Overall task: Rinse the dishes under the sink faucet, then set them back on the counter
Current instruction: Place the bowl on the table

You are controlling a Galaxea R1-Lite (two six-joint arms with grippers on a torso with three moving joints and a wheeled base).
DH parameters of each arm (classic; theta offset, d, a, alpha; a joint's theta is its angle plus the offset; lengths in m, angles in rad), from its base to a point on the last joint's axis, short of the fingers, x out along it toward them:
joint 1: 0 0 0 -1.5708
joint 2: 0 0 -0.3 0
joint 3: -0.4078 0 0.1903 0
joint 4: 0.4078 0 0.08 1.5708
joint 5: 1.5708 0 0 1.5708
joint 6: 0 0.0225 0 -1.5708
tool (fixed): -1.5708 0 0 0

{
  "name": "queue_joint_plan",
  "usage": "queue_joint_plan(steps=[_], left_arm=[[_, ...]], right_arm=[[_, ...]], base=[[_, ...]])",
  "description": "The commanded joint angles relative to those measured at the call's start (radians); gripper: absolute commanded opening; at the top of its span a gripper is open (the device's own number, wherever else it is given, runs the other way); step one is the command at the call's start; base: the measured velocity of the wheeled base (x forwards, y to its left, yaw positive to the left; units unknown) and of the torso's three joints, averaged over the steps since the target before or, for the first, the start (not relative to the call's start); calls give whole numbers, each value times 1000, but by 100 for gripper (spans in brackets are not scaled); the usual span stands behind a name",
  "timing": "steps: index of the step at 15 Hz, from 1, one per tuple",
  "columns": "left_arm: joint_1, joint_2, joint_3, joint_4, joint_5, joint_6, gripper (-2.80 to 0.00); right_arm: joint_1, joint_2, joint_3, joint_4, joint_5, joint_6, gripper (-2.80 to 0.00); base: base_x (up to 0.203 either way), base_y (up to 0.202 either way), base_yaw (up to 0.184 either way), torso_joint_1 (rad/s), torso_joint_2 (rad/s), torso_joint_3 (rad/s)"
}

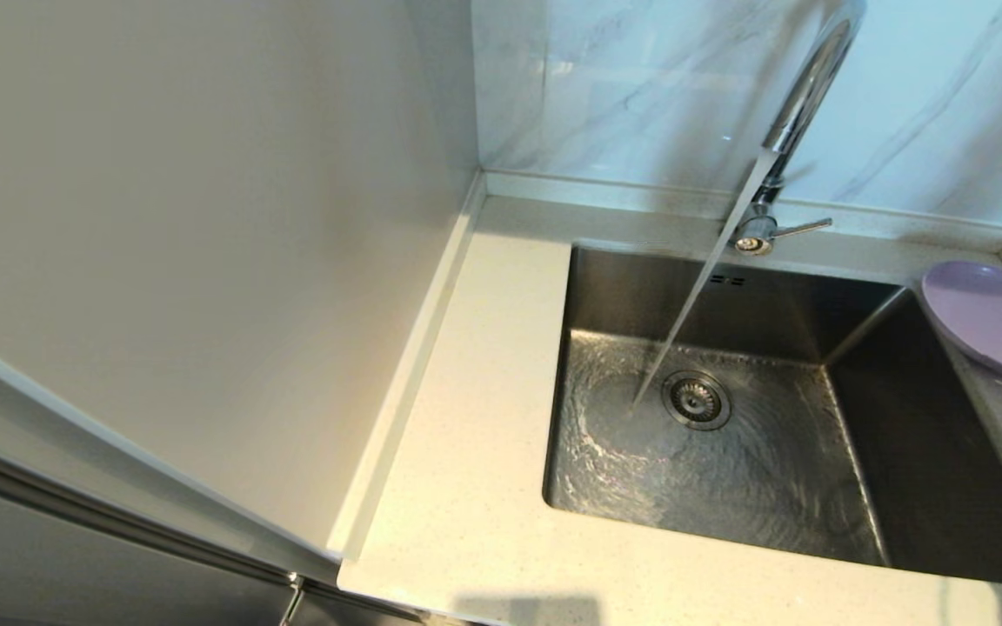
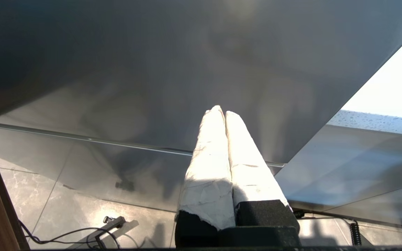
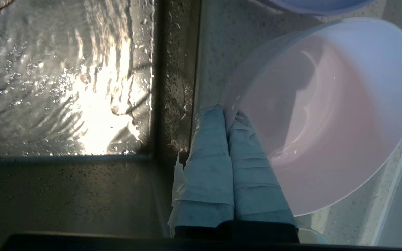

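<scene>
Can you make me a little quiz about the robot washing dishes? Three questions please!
1. True or false: water is running from the faucet into the sink.
2. What does the right gripper pinch? A) plate B) bowl C) drain strainer
3. Fill in: the purple plate sits on the ____ beside the sink.

Key: 1 true. 2 B, the rim of the pink bowl. 3 counter.

The cream speckled counter (image 1: 466, 452) wrapped around the sink (image 1: 918, 452). On its right strip the lilac plate (image 1: 992, 317) lay far, with the pale pink bowl (image 3: 330, 115) nearer.
</scene>
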Motion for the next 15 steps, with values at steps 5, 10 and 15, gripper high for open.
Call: queue_joint_plan(steps=[5,10,15], left_arm=[[0,0,0,0,1,0,-280],[0,0,0,0,1,0,-280],[0,0,0,0,1,0,-280]], right_arm=[[-24,-34,68,2,1,-21,-280],[-21,-70,119,2,10,-51,-280],[-15,-77,121,2,13,-64,-280]], base=[[0,0,0,0,0,0],[0,0,0,0,0,0],[0,0,0,0,0,0]])
